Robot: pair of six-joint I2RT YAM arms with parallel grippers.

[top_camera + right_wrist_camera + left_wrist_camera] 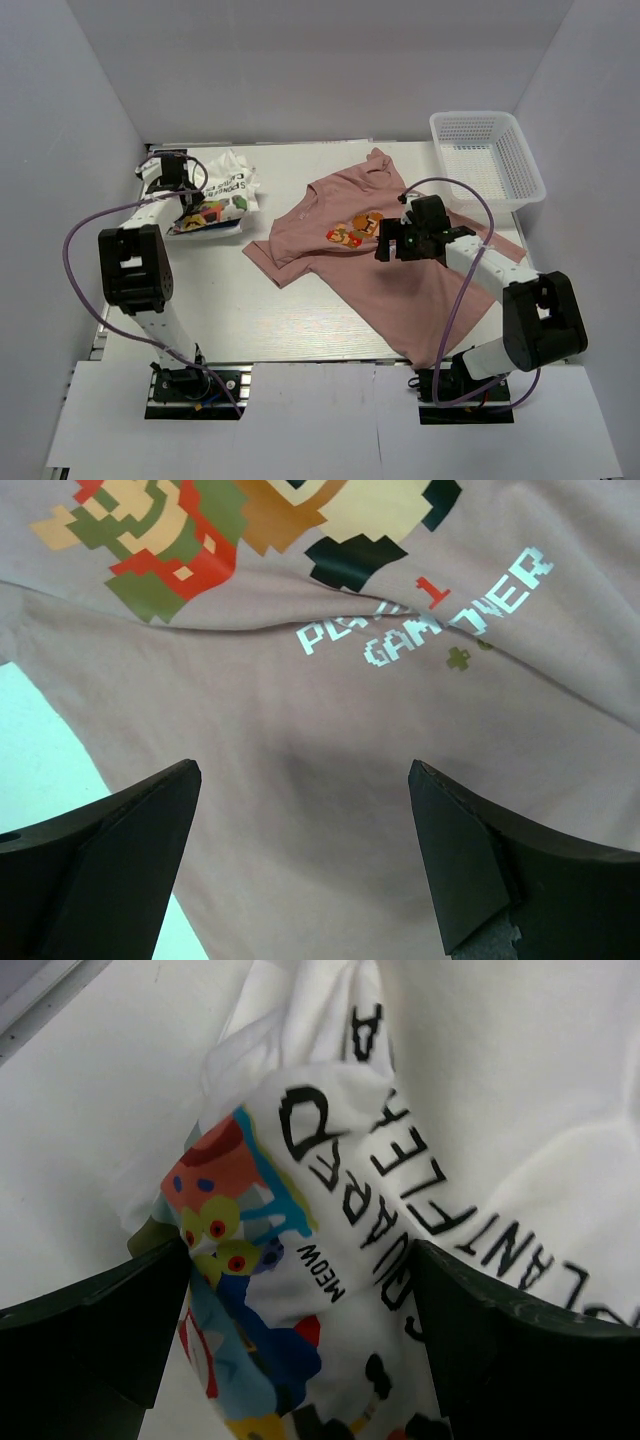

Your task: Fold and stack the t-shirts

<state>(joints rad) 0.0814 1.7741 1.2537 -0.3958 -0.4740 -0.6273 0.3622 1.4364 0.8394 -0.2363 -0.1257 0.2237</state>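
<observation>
Both tools stand wide open, gripping nothing. The left tool (pixel 300 1285) straddles a bunched fold of the white tee (pixel 225 185), which lies crumpled at the bench's (pixel 230 310) far left. The right tool (pixel 300 780) hovers over the pink tee (pixel 340 275), spread mid-bench with its hem reaching the near edge. Pinching mid-cloth could bunch the layers or drag that hem off.
</observation>
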